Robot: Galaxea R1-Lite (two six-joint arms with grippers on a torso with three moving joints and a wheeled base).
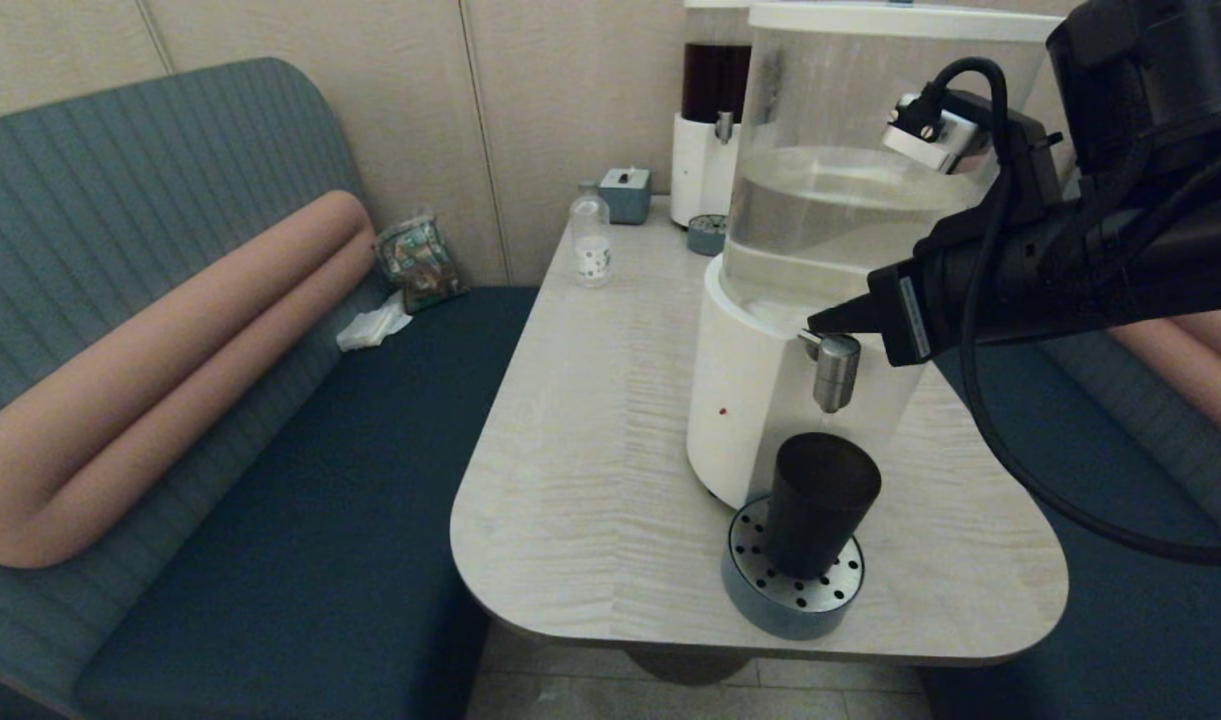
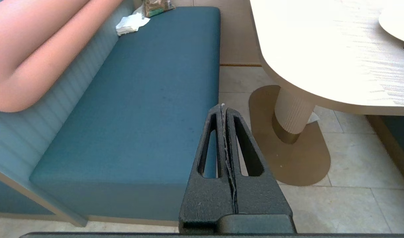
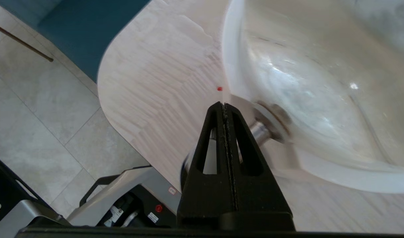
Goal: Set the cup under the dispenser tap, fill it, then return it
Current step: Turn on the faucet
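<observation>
The cup (image 1: 818, 503) stands upright on the round perforated drip tray (image 1: 792, 590) at the foot of the large white-based dispenser (image 1: 745, 400), directly beneath the dispenser tap (image 1: 835, 371), with a clear gap between the tap's spout and the cup's rim. The right gripper (image 1: 820, 321) hangs above the cup at the top of the tap, its pointed tip at the tap's upper end where it joins the white base; whether it actually touches the tap cannot be told. In the right wrist view its two fingers (image 3: 218, 138) are pressed flat together with nothing between them, and the steel tap (image 3: 263, 130) shows just beside the tip against the dispenser's curved wall. The cup is therefore free of the gripper, standing alone below it. The pale liquid fills the clear tank (image 1: 830, 200) to about half its height. Behind on the table (image 1: 590, 440) stand a small clear bottle (image 1: 590, 240), a small grey box (image 1: 626, 193) and the dark-liquid dispenser (image 1: 710, 130) with its own small drip tray (image 1: 707, 234), all well apart from the cup. The left gripper (image 2: 223, 109) is parked low beside the table, over the edge of the blue bench seat (image 2: 139, 99), its fingers likewise closed on nothing
</observation>
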